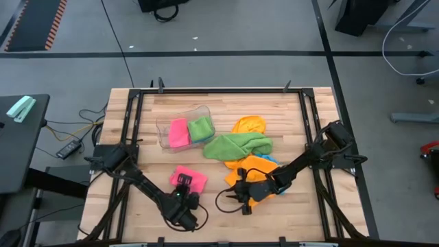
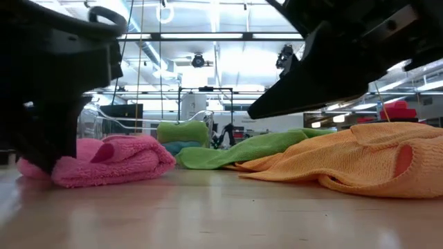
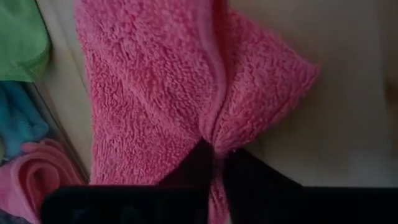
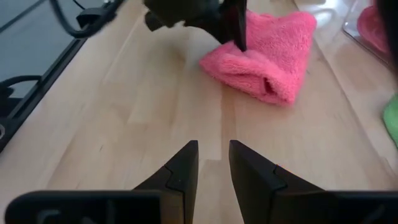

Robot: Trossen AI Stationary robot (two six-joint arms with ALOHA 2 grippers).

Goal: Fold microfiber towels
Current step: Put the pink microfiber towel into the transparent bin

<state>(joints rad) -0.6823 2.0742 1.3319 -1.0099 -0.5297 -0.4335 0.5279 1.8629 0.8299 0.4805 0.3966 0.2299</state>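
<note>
A folded pink microfiber towel [image 1: 195, 180] [image 3: 149, 93] lies on the wooden table [image 1: 288, 213] near its front. My left gripper [image 1: 182, 182] [image 3: 214, 152] is shut on the towel's near edge. My right gripper [image 1: 233, 194] [image 4: 213, 149] hovers just right of it, over bare wood, slightly open with nothing between its fingers. Its arm lies over an orange towel [image 1: 259, 168] [image 2: 374, 159]. A crumpled green towel [image 1: 236, 145] and another orange towel [image 1: 250, 125] lie farther back. My left gripper pinches the pink towel's near edge [image 3: 217, 134] between its two fingers, and the cloth puckers into a crease there. The fingers [image 4: 239, 34] slant down onto it from the table's near left. One layer or several, I cannot tell. The towel rests on the table.
A clear plastic tub [image 1: 164, 130] at the back left holds a folded pink towel [image 1: 178, 132] and a green one [image 1: 201, 127]. A bit of blue cloth [image 1: 272, 159] shows beside the near orange towel. Bare wood lies along the table's front edge and in the far right corner.
</note>
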